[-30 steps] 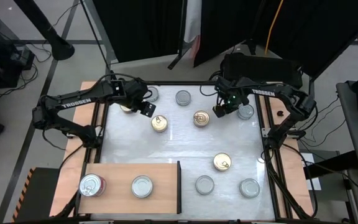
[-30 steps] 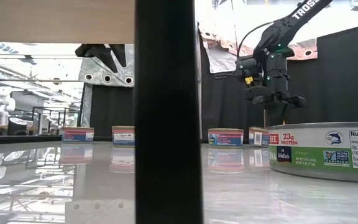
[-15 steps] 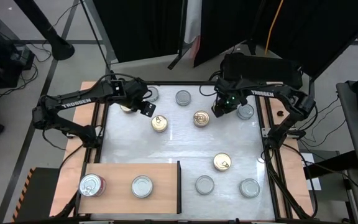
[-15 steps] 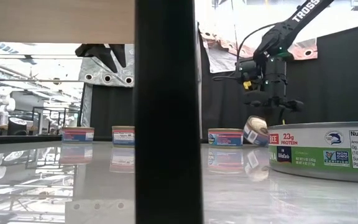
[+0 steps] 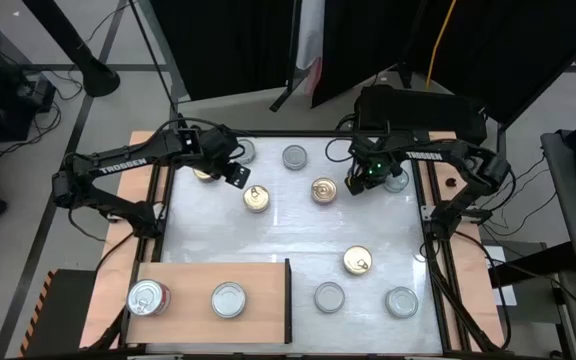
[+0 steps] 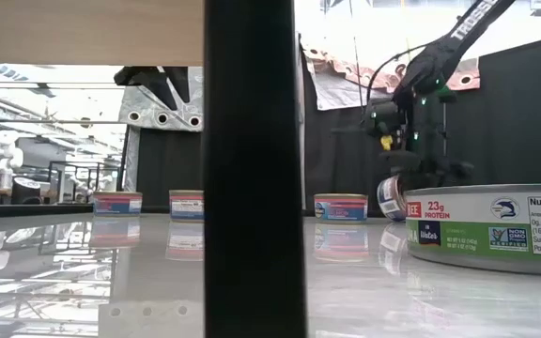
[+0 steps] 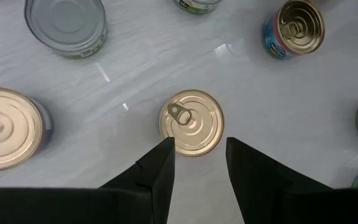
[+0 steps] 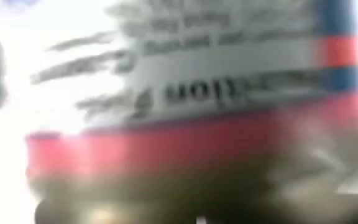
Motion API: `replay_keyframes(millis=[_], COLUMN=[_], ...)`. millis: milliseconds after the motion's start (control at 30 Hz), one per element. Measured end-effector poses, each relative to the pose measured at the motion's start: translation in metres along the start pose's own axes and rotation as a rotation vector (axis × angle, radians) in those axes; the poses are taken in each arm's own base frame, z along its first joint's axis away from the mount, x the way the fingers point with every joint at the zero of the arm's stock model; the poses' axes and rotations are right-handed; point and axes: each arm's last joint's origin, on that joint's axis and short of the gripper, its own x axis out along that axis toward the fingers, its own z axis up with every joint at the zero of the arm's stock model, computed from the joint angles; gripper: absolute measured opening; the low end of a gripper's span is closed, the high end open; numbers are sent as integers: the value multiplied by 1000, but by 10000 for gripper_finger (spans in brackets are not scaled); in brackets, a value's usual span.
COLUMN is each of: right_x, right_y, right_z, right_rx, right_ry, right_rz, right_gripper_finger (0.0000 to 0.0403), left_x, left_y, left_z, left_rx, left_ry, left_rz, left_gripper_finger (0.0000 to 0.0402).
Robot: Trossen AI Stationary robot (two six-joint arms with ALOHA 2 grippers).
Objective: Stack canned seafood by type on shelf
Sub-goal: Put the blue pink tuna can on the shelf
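Near edge: light-brown wooden shelf (image 5: pixel 186 282) held two tins only; sorting barely begun. Far side: your right gripper (image 5: pixel 366 180) was shut against tilted red-and-blue-labelled tin (image 6: pixel 392 196). Next: open, then close again at the tin. Left gripper (image 7: pixel 196 163) part-open, empty, above gold pull-tab tin (image 7: pixel 191 122).

— How are the tins laid out?
— Two are set flat on the shelf (image 5: pixel 208 282) at the near left: a red-labelled tin (image 5: pixel 146 297) and a silver-lidded tin (image 5: pixel 228 299). The gold-lidded tins (image 5: pixel 320 189) and others are scattered over the surface.
— Any not flat?
— One tilted tin (image 6: pixel 391 196) is seen at the far right.
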Motion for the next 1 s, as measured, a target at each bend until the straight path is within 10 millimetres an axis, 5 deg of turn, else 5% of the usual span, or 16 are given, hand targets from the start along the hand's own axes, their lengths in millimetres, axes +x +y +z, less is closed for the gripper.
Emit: replay_keyframes(millis=[300,600,800,1000], right_x=[-72,-139,-139,-112], right_y=[4,13,15,14], right_z=[-11,-17,-16,-1], right_rx=[-158,-739,-1044,-1219], right_ry=[-50,-328,-357,-319], right_rz=[190,180,96,41], right_gripper_finger=[55,224,335,365], left_x=[0,0,0,0], left_y=[0,-2,-3,-7], left_z=[1,4,4,0], left_rx=[-2,2,-11,-43], left_ry=[-5,-45,-35,9], left_rz=[-4,-17,-37,-87], left_gripper_finger=[146,146,146,146])
